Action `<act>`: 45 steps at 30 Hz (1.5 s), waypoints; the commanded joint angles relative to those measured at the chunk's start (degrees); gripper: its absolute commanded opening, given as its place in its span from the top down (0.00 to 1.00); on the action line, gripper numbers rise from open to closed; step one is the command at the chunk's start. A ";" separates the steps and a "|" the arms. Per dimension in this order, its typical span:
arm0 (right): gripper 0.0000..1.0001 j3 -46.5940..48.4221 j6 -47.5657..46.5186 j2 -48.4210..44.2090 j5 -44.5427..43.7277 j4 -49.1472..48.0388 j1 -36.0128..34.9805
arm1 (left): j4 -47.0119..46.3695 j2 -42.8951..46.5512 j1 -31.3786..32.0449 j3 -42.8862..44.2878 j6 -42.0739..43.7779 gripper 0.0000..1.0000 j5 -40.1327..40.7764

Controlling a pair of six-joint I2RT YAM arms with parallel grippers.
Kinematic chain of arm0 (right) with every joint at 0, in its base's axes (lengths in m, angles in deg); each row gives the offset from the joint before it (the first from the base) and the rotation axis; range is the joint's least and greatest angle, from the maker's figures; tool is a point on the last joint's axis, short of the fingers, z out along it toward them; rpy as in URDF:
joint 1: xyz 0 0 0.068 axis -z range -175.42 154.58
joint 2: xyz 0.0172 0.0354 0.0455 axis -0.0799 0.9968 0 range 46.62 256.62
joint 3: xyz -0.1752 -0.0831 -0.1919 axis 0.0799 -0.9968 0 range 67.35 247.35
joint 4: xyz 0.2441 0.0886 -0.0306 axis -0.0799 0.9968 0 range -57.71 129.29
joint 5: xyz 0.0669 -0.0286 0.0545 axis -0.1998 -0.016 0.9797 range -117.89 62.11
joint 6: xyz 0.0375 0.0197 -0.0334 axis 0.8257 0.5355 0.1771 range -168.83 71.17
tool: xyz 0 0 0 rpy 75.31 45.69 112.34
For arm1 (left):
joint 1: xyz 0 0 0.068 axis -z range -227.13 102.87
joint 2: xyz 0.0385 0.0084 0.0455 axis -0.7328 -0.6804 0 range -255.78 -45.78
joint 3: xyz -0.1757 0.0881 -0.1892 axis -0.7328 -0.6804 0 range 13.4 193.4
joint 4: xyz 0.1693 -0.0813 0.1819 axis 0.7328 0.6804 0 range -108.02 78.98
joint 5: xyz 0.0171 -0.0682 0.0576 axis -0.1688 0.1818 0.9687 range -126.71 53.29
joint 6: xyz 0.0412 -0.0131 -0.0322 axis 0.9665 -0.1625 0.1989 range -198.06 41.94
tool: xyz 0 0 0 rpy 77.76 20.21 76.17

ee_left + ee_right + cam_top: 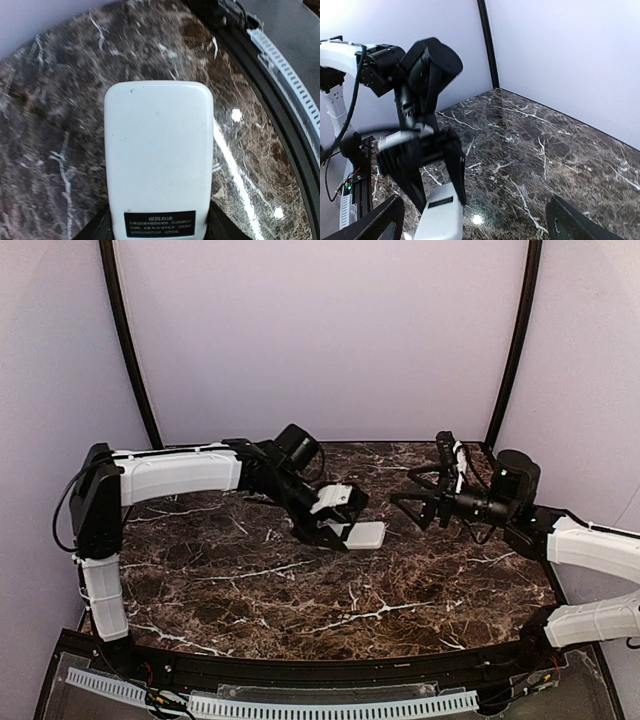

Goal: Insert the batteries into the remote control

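Fingers [96,229] of your left gripper [338,522] are pressing against the two long sides of the small flat white rectangular remote control [157,160], one dark finger on each side at its labelled end. The remote is showing its plain white back with a black label strip, and most of its length is sticking out past the fingertips. It is sitting over the middle of the dark veined marble table [250,590], a little nearer the far edge than the near one. Its free end is held up in the air, clear of the marble. Your right gripper [418,490] is hovering just to the right of the remote and apart from it. Its fingers [377,222] are standing wide apart with nothing between them, pointing toward the left gripper.
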 commanded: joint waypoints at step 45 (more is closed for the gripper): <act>0.62 20.04 -6.44 14.43 13.18 -7.73 -9.91 | -56.60 16.94 -6.17 -20.94 -38.23 0.49 -22.60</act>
